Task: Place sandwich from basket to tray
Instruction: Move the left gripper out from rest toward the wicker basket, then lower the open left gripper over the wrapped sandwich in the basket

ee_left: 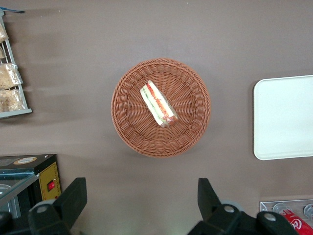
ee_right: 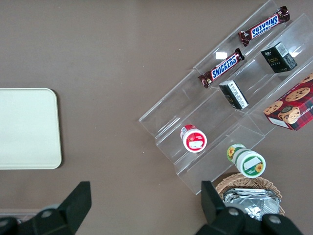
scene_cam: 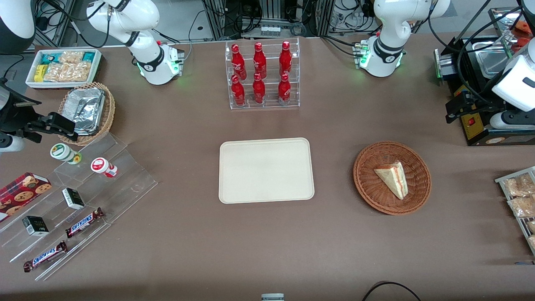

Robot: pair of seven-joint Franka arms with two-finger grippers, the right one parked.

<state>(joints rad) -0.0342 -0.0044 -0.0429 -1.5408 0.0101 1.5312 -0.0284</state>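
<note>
The sandwich (scene_cam: pixel 393 179) (ee_left: pixel 158 104), a pale wedge with red and green layers, lies in the round reddish-brown basket (scene_cam: pixel 368 184) (ee_left: pixel 128 128). The cream tray (scene_cam: pixel 266 170) (ee_left: pixel 283 117) lies flat beside the basket, toward the parked arm's end, with nothing on it. My left gripper (ee_left: pixel 141 182) (scene_cam: pixel 454 109) is open with nothing between its fingers. It hangs high over the basket, well above the sandwich.
A clear rack of red bottles (scene_cam: pixel 262 75) stands farther from the front camera than the tray. A black machine (scene_cam: pixel 480 125) sits by my gripper. A wire rack of bagged snacks (scene_cam: pixel 520 196) lies at the working arm's end; tiered acrylic shelves (scene_cam: pixel 83 200) at the parked arm's end.
</note>
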